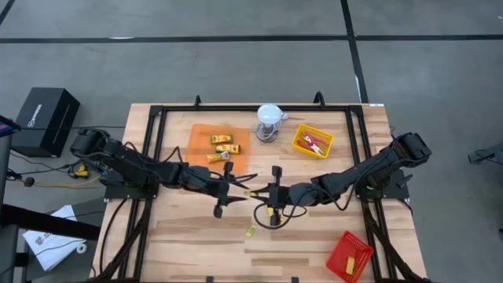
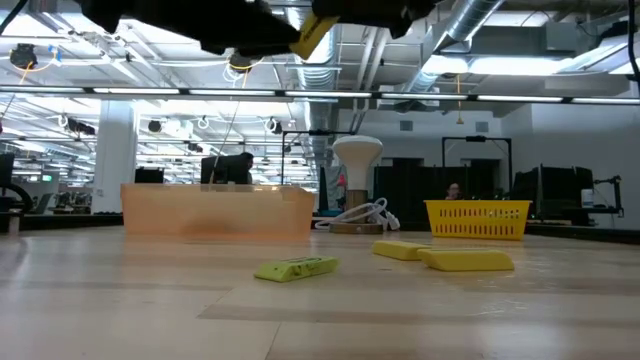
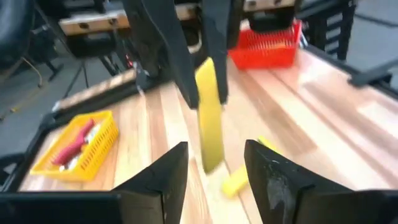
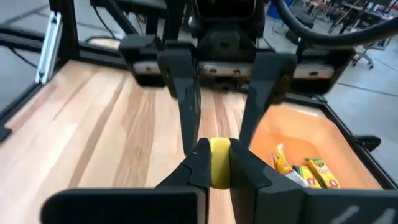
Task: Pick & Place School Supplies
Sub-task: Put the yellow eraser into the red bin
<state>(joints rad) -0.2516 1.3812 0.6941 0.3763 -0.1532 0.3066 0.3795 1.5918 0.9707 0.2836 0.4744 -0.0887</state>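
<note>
Two dark robot arms are seen meeting above the middle of a wooden table (image 1: 314,244), their tips facing each other — the arrangement reads as a hand-over of one school item in mid-air; a yellow packet (image 3: 209,118) is held between them, well clear of the wood.

The right pincer (image 4: 211,163) is closed on the near end of the packet, its two fingers pressed against the yellow from either side; the grip looks firm; the packet is carried by this arm alone, it seems. The left pincer (image 3: 214,163) is spread wide, its fingers apart on either side of the packet's free end with gaps visible — nothing is gripped by it.

An orange tray (image 1: 200,141) lies toward the far side of the table beneath the left arm's reach, and several yellow packets with dark labels (image 1: 223,140) are already gathered in it; it is likely the sorting place for this kind. A yellow basket (image 1: 300,145) farther right holds red-handled tools (image 1: 316,142); a red basket (image 1: 346,253) sits at the near right corner. Loose yellow pieces (image 1: 251,231) are left on the wood below the arms, not yet sorted.
</note>
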